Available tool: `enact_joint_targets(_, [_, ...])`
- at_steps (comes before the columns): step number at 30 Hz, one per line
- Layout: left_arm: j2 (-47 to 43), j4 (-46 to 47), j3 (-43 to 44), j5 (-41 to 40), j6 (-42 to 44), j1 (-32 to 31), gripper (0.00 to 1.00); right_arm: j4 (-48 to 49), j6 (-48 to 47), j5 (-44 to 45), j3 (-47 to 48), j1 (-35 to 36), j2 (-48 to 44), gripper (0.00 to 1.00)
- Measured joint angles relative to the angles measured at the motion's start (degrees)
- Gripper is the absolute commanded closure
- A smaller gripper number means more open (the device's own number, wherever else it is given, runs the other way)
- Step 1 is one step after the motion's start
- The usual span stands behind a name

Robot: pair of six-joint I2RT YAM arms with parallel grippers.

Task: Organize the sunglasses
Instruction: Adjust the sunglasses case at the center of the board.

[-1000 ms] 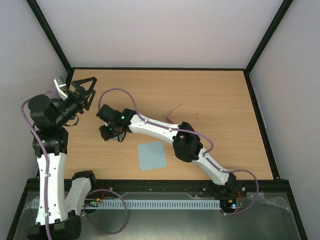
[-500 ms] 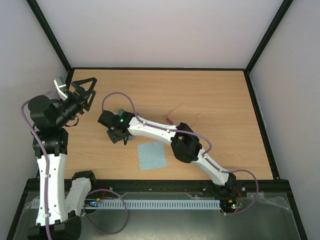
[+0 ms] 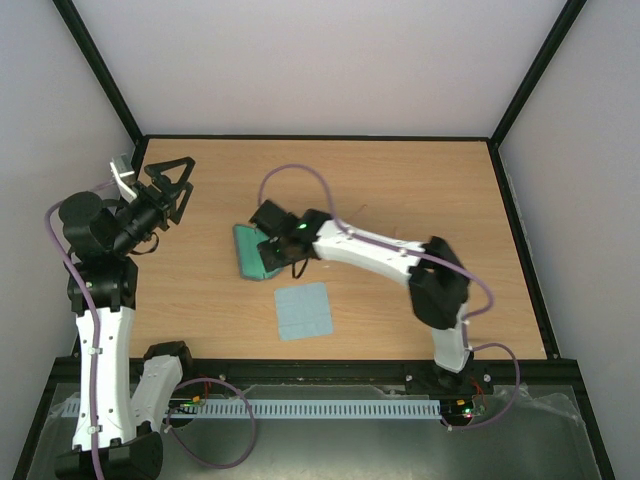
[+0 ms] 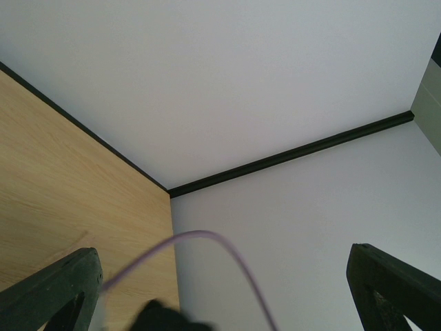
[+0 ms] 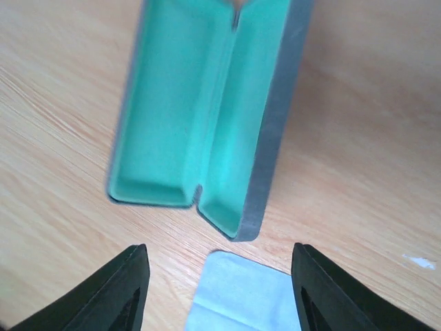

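Wooden tabletop, right arm stretched toward case

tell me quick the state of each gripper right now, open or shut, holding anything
left gripper: open, holding nothing.
right gripper: open, holding nothing, next to the opened case.

Flat on counter: open case, teal inside; cloth corner just beside its end, framed by spread end effector.

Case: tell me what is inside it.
The open case shows only bare green lining in both halves. Its far end is cut off by the right wrist view's edge.
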Motion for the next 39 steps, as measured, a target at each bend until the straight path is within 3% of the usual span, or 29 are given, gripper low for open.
enact_joint_targets(6, [0.02,0.15,-0.42,0.0,0.02,0.0,0.01,7.54,2.01,-6.45,-7.19,-5.66,-10.34,0.37])
enact_joint_targets(16, [0.31,-0.26,-1.29,0.0,1.46,0.0,0.01,9.42,-1.53,-11.47,-7.06,-6.25,-0.85,0.23])
enact_joint_targets(26, [0.35,-1.68,-4.39,0.02,3.48,0.0,0.0,11.06,-2.95,-12.98,-7.06,-6.49,2.49,0.27])
enact_joint_targets(31, [0.35,-1.62,-4.9,0.02,3.72,0.0,0.01,12.96,-3.87,-15.21,-6.73,-7.08,6.86,0.38])
enact_joint_targets(39, [0.33,-1.62,-6.47,0.02,3.96,0.0,0.01,13.97,-5.33,-16.76,-5.86,-8.5,10.03,0.71])
